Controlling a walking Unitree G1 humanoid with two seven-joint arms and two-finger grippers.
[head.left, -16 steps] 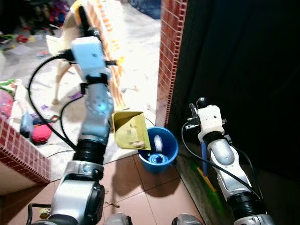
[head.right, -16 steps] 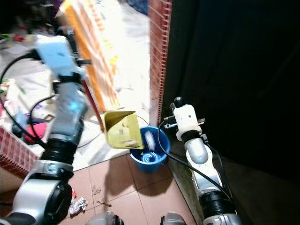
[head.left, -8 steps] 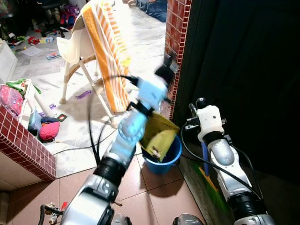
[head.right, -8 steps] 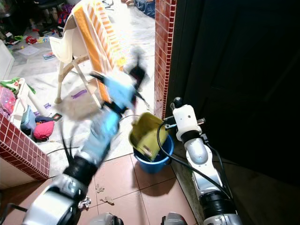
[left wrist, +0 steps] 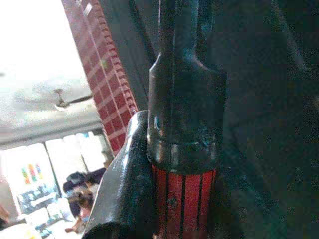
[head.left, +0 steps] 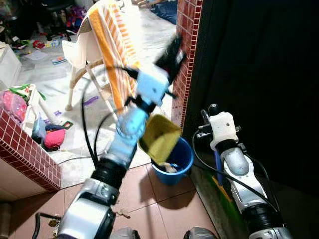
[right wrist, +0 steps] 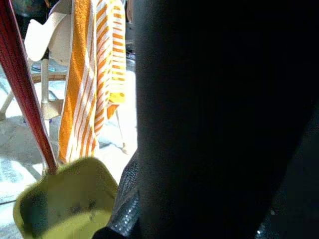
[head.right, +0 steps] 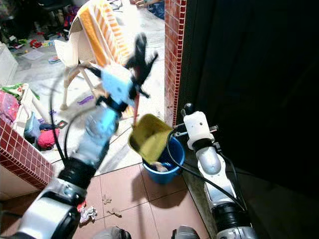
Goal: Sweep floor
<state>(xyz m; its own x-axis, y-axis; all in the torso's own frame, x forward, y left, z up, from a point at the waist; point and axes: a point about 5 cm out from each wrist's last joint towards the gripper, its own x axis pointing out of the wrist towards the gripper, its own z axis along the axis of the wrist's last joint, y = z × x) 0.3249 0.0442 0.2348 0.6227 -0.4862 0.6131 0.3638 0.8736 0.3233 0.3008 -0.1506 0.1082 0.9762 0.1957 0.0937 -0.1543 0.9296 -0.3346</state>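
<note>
left eye view: one yellow dustpan (head.left: 158, 138) above one blue bucket (head.left: 175, 162)

- Setting I logged: a lived-in family home, at a tiled threshold beside a dark doorway.
- Red-brick pillar (head.left: 185, 55) and a low red-tiled wall (head.left: 27, 149) marked off the room's edges.
- Terracotta floor tiles (head.right: 129, 199) lay nearest me; a pale, sunlit floor (head.left: 75, 129) ran beyond.
- A white child's high chair (head.left: 79, 50) stood there, with an orange-and-white striped towel (head.left: 112, 45) draped over it.
- Toys and small clutter (head.left: 47, 137) lay scattered by the low wall and farther back.
- A blue bucket (head.left: 174, 167) sat on the tiles at the pillar's foot.
- My left wrist view caught a ceiling fan (left wrist: 67, 99) overhead.
</note>
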